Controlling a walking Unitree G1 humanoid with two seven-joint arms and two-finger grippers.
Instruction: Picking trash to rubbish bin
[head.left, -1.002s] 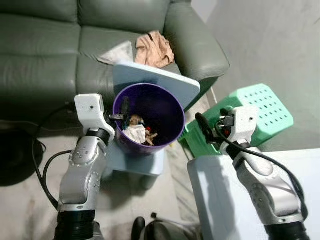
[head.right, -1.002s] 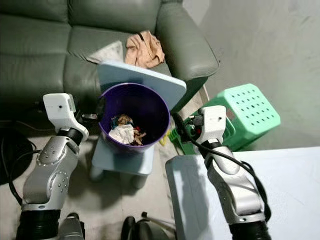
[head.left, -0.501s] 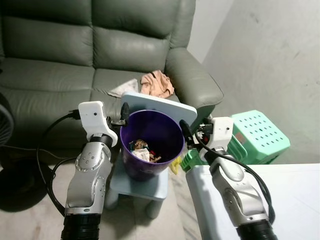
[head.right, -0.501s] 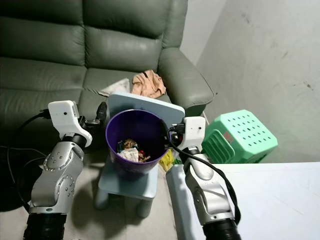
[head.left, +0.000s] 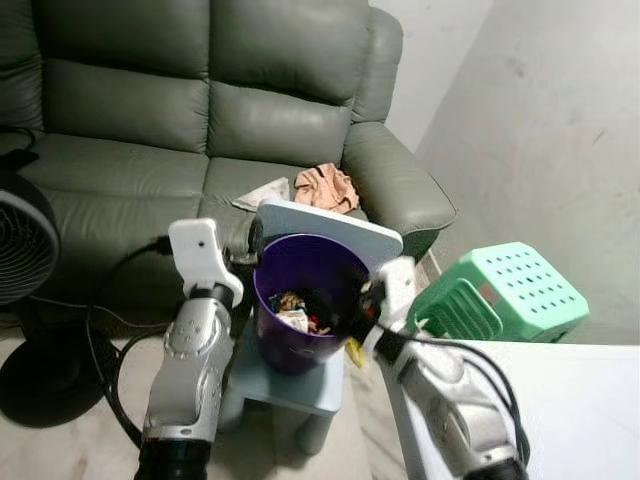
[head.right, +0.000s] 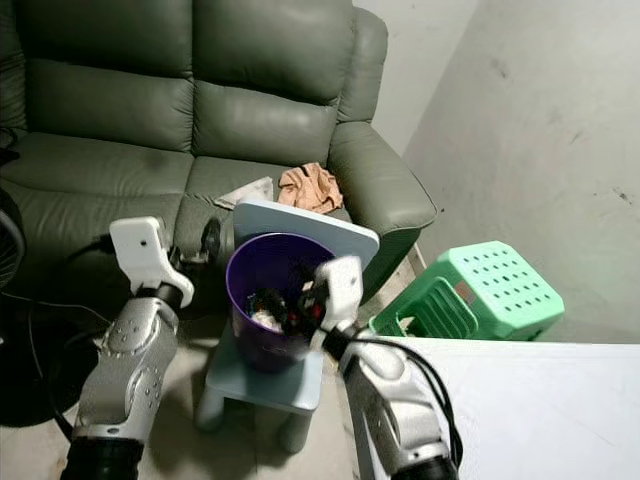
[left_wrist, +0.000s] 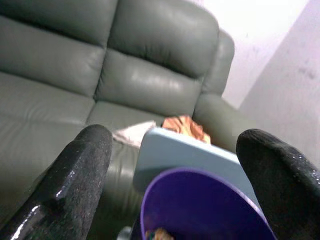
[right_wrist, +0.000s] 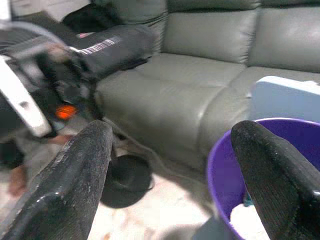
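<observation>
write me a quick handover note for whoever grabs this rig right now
Left gripper: open, empty, at the left rim of the purple bin.
Right gripper: open, empty, at the bin's right rim; blurred in the head views.
The bin stands on a small pale blue stool in front of the green sofa, with crumpled trash already inside.
A crumpled cloth and a whitish scrap lie on the sofa seat behind the bin.
Left: probably bin those two if they count as trash.

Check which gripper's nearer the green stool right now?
Right. The right gripper sits at the purple bin's rim on the side facing the green stool; the left gripper is at the bin's far side, toward the sofa.
</observation>
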